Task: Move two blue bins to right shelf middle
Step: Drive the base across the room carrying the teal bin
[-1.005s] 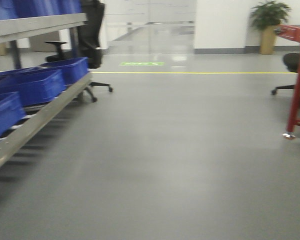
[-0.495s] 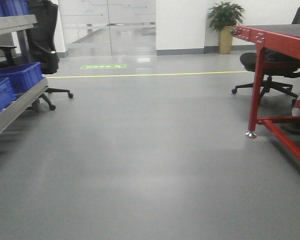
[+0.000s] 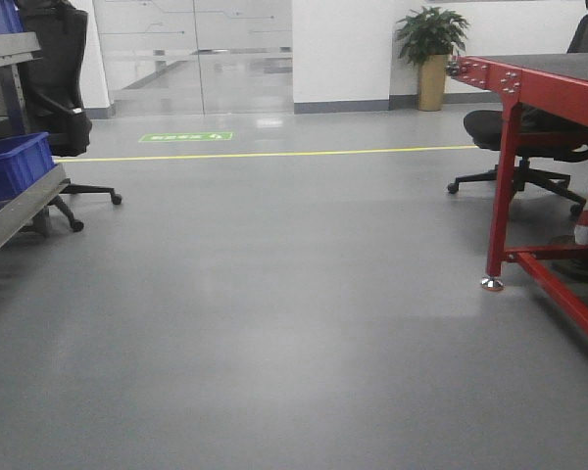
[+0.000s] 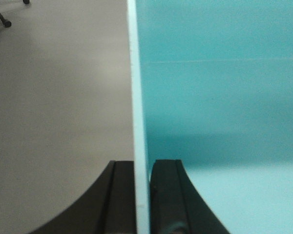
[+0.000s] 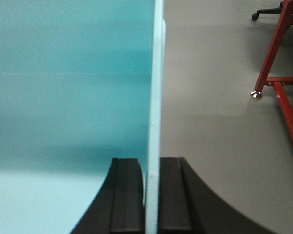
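grey floor (image 3: 274,323) is shown with one red desk (image 3: 554,73), one plant (image 3: 431,34) and two black chairs (image 3: 54,78). a pale blue bin (image 4: 219,97) is clamped at its rim by the left hand (image 4: 142,168) and by the right hand (image 5: 151,168), above the floor; whether one bin or two is held cannot be told.

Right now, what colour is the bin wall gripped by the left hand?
Pale cyan bin, with a whitish rim; the left wrist view shows it best.

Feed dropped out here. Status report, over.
Left claw shut on blue bin rim. Right claw likewise. Floor ahead open; red table right, shelf left.
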Tool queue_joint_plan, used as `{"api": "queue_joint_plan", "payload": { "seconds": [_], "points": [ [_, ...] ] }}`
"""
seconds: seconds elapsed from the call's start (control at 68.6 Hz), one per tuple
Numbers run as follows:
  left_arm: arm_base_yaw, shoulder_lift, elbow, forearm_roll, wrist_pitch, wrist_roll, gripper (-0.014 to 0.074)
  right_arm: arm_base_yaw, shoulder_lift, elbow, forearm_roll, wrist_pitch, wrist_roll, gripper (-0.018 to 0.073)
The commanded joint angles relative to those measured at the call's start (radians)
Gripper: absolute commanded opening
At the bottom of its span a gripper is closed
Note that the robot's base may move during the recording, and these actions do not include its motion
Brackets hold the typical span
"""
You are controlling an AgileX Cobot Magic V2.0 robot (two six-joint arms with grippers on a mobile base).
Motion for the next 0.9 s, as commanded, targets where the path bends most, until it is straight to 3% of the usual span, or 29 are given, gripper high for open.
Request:
{"api": "queue_joint_plan", "payload": {
  "seconds": [0.0,0.889],
  "points": [
    [-0.003,-0.023,-0.016,0.002,-0.071,0.0,-0.0111,0.001,-0.018,-0.021,0.006,-0.082,-0.002,-0.0162],
    [-0.003,-0.023,-0.016,0.002,-0.071,0.0,-0.0111,0.001,-0.018,-0.021,0.006,-0.082,-0.002,-0.0162]
  ]
}}
